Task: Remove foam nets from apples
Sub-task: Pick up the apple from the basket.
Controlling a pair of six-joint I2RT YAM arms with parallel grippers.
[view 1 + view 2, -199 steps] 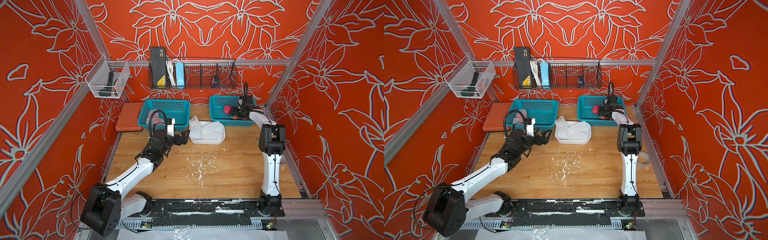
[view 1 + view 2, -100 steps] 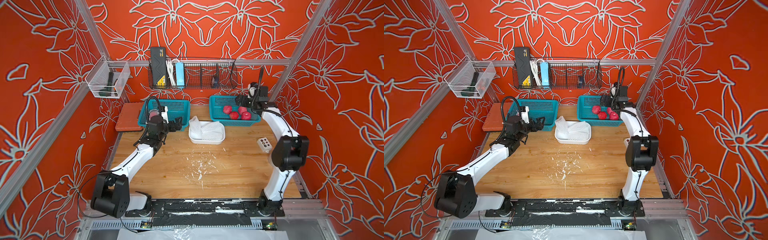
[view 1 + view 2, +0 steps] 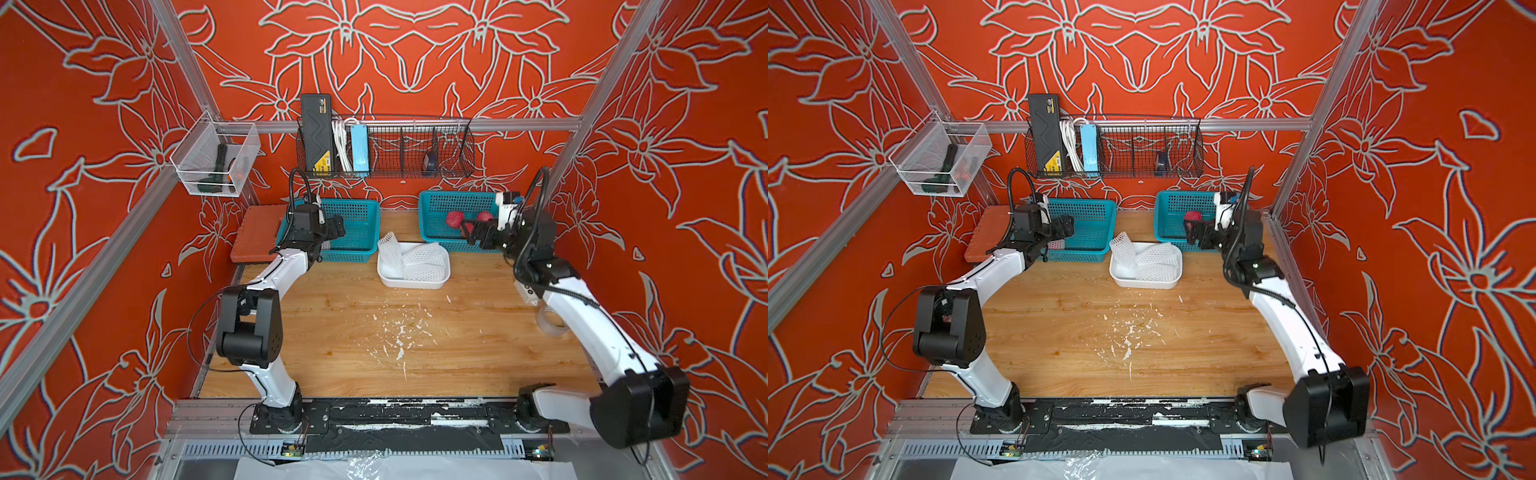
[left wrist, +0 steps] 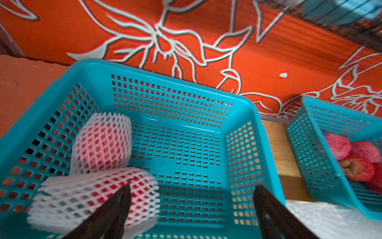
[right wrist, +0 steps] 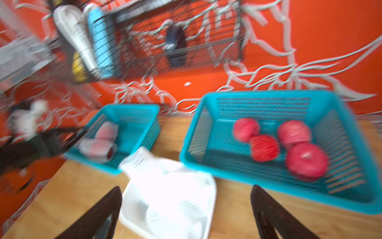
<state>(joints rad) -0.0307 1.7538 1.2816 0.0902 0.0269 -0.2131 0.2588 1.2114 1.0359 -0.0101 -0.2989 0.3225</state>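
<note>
Wooden table (image 3: pixel 353 332) — left gripper (image 4: pixel 192 187) and right gripper (image 5: pixel 186 188) spread; netted apples (image 4: pixel 101 142), half-hidden from above, clear at left wrist.

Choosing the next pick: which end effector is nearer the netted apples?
Left. The left end effector hovers over the netted apples; the right end effector is by the basket of bare apples.

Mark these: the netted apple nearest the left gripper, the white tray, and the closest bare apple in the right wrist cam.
netted apple (image 4: pixel 78 196): left wrist view, middle of its visible side.
white tray (image 3: pixel 413 284): in a top view, front wall.
bare apple (image 5: pixel 307 163): right wrist view, centre of its top.
</note>
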